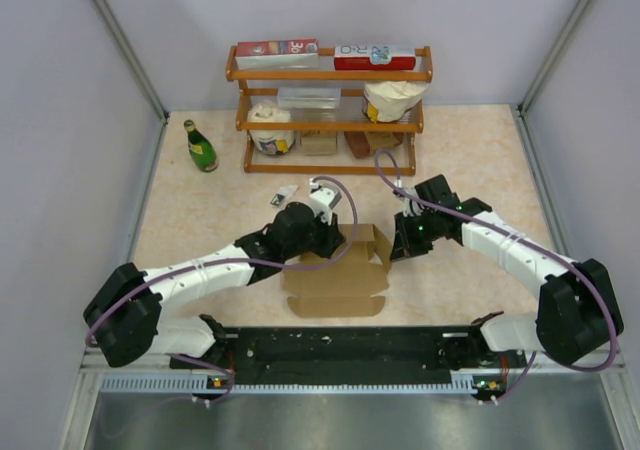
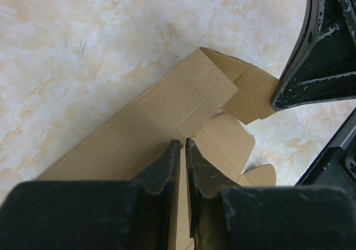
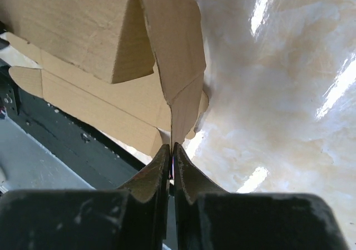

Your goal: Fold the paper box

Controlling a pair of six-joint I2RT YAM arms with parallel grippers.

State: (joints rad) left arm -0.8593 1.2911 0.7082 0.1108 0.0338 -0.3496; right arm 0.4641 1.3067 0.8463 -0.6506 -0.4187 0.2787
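Nearest the arm bases, the paper box [image 1: 335, 288] lies on the table [image 1: 200, 220] between the 2 arms, long axis 9 to 3 o'clock. At its 11 o'clock, the left gripper [image 2: 183, 153] has its jaws narrowed onto a raised wall. At 2 o'clock, the right gripper [image 3: 172, 151] pinches a thin end flap edge-on. Both arms look equally near.

The paper box [image 1: 335, 280] was plain brown, unprinted cardboard, only partly folded. It lay on the table [image 1: 200, 220] near the front edge at the middle, its wide base panel flat, with small rounded tabs showing along its edges. The far long wall stood raised, and a flap at the right end was bent up to meet it. The left gripper [image 2: 182, 144] pinched the raised wall; the right gripper [image 3: 171, 147] pinched the right flap's thin edge.
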